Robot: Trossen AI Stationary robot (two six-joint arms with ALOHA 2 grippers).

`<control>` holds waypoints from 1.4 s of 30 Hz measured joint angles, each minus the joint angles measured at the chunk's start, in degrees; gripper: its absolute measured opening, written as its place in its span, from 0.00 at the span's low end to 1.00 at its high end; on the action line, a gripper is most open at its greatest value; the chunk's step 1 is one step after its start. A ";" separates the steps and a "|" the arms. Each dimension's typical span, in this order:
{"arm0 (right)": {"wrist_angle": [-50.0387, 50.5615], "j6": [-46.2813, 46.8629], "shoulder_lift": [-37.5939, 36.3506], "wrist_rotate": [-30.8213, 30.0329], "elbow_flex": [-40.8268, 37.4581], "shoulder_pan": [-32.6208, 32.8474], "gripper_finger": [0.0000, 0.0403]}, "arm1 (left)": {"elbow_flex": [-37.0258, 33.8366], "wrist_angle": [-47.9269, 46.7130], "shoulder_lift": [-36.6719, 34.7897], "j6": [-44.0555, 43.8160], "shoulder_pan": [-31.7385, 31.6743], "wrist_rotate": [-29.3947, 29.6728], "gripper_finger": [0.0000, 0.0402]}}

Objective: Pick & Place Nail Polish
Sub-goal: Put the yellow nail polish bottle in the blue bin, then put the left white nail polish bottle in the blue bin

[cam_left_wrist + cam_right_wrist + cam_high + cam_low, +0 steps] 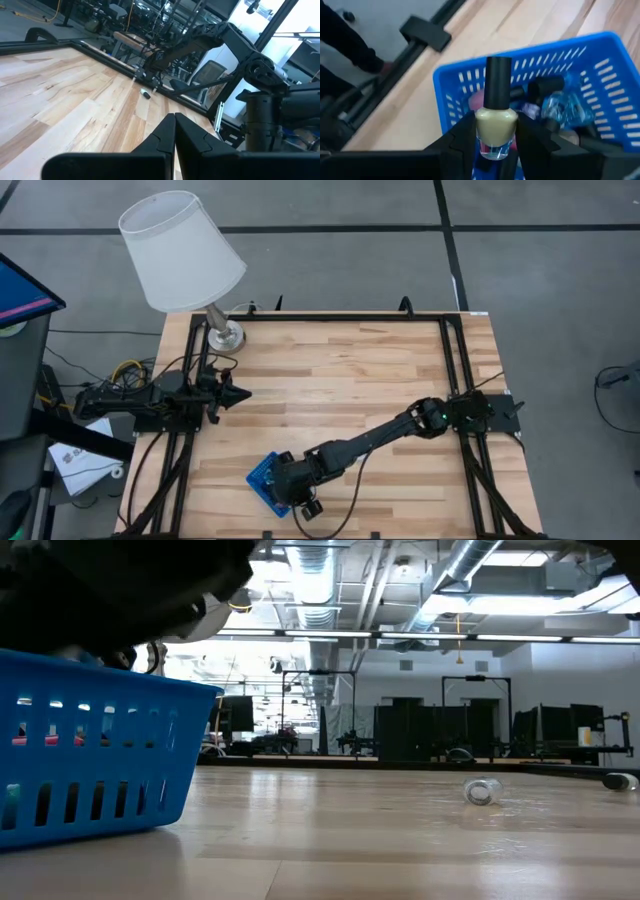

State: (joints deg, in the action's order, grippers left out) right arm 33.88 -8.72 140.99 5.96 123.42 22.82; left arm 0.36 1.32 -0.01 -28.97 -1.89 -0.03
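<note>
step: placing | right gripper (496, 131) clamps yellow nail polish bottle (495, 125) above blue basket (600, 45), table's near edge | left gripper (174, 131) closed, empty, parked left | next: lower, release

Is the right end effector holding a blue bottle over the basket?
No, the right end effector grips a pale yellow nail polish bottle with a dark cap above the blue basket.

Pale yellow glass nail polish bottle (495, 127) with a tall black cap, upright over the blue slotted plastic basket (600, 50).
More small dark-capped bottles (555, 102), blue and pinkish, lie jumbled inside that basket, at the surface's near edge.
</note>
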 joint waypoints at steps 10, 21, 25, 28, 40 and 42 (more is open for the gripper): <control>2.35 -0.94 -0.02 0.01 -0.02 -0.06 0.26 | 0.00 0.00 0.00 0.01 0.00 0.00 0.00; 2.36 -0.91 -0.04 0.00 -0.02 -0.53 0.42 | 0.00 0.00 0.00 0.02 -0.01 -0.01 0.00; 3.05 -0.74 -0.05 0.01 -0.02 -0.62 0.47 | 0.00 0.00 0.00 0.02 -0.02 0.00 0.00; 7.54 2.85 -1.45 0.06 -0.17 -1.53 0.51 | -0.01 0.00 0.00 0.02 0.00 -0.02 0.00; 36.39 14.18 -15.33 -9.38 -1.31 -7.53 0.58 | 0.00 0.00 0.00 0.02 -0.01 0.00 0.00; 36.93 14.40 -17.97 -9.54 -5.13 -7.41 0.58 | -0.01 0.00 0.00 0.01 -0.01 -0.01 0.00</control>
State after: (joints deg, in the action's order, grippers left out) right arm 70.81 5.68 123.02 -3.58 118.29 15.41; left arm 0.35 1.32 -0.01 -28.96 -1.90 -0.04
